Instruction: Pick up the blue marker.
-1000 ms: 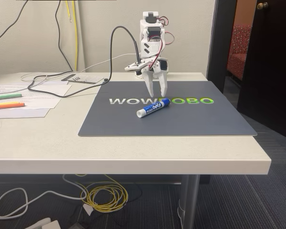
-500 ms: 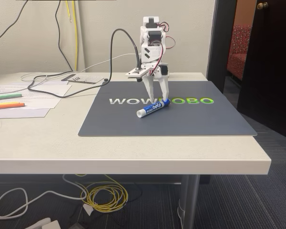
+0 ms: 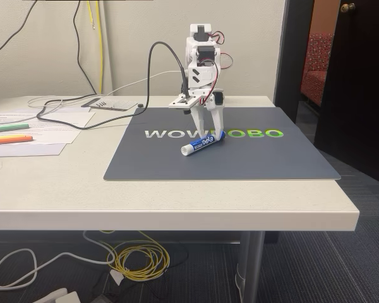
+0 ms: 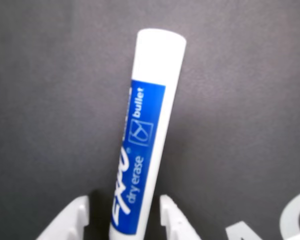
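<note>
The blue marker [image 3: 201, 144] lies on the dark grey mat [image 3: 252, 158], white end toward the front left, blue cap toward the back right. My white gripper [image 3: 210, 132] points steeply down over its cap end, open, one finger on each side of the barrel. In the wrist view the blue marker [image 4: 145, 135] runs up the middle with its blue label, and my gripper [image 4: 122, 222] shows two white fingertips [image 4: 70, 222] flanking the barrel with small gaps. The marker rests on the mat.
A green marker [image 3: 8, 127] and an orange marker [image 3: 9, 139] lie on papers [image 3: 47, 120] at the table's left. A black cable [image 3: 95, 117] runs from the arm across the back. The mat reads WOWROBO. The table's front edge [image 3: 177, 218] is near.
The gripper has come down, and its fingertips now straddle the marker's cap end. The marker has not moved.
</note>
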Available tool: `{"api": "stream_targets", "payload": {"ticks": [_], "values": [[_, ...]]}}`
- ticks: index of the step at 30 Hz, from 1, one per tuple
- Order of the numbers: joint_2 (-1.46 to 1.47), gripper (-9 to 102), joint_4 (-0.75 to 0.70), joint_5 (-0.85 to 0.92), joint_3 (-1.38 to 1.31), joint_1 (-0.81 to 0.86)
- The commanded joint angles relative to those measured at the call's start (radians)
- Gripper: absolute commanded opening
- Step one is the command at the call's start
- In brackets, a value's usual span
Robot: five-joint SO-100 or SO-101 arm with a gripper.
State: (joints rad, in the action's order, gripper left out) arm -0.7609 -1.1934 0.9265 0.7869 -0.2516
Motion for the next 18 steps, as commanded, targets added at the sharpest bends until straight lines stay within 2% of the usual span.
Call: {"api": "stream_targets", "payload": {"ticks": [1, 18], "values": [[0.000, 18, 0.009, 0.014, -0.071, -0.012], [0.054, 13, 0.018, 0.133, -0.149, -0.006]]}}
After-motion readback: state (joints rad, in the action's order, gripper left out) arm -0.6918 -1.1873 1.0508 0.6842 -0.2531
